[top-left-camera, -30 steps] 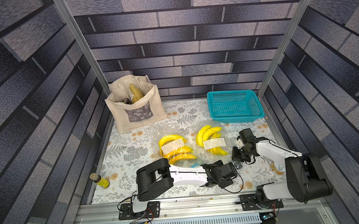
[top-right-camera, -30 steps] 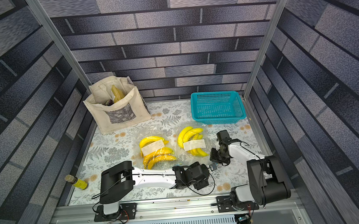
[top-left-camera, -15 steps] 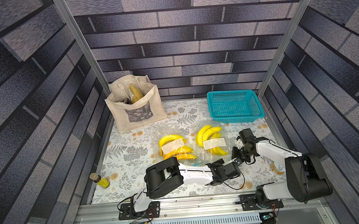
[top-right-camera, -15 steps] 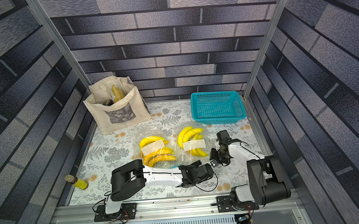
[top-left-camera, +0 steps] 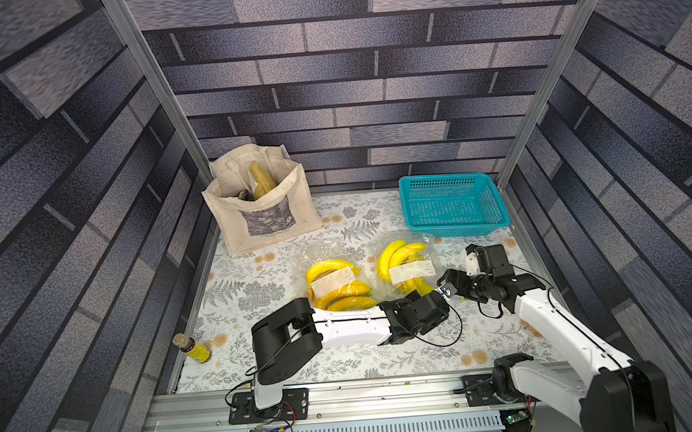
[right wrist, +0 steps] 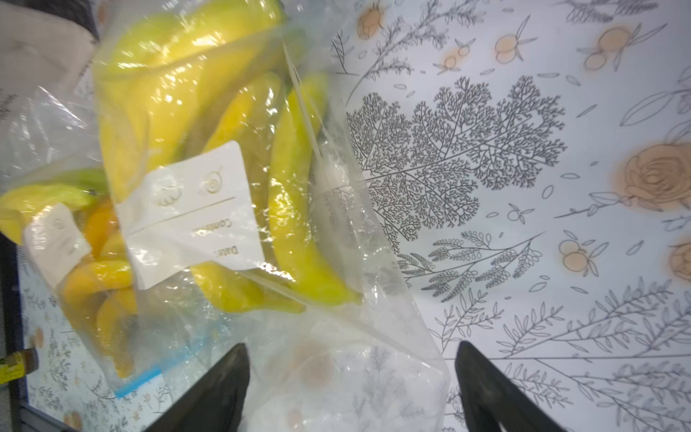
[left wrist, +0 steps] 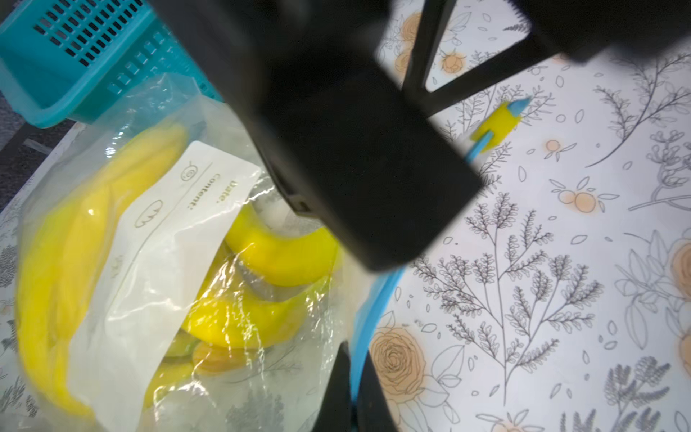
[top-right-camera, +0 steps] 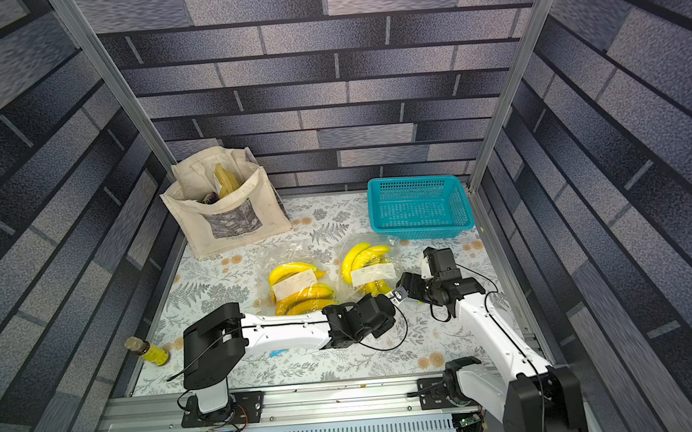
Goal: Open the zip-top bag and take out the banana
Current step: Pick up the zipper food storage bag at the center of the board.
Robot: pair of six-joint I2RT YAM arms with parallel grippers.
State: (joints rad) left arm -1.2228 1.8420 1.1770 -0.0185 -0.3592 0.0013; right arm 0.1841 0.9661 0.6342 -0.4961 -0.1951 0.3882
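Left gripper (left wrist: 353, 389) clenched on the blue zip edge (left wrist: 383, 299) of the zip-top bag (top-left-camera: 408, 269) — right gripper (right wrist: 353, 359), jaws spread and gripping nothing, just beside that edge; bananas (top-left-camera: 397, 252) stretch lengthwise away from both.

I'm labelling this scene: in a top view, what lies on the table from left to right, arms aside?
Small bottle → canvas tote bag → zip-top bag of bananas → second zip-top bag of bananas → teal basket.
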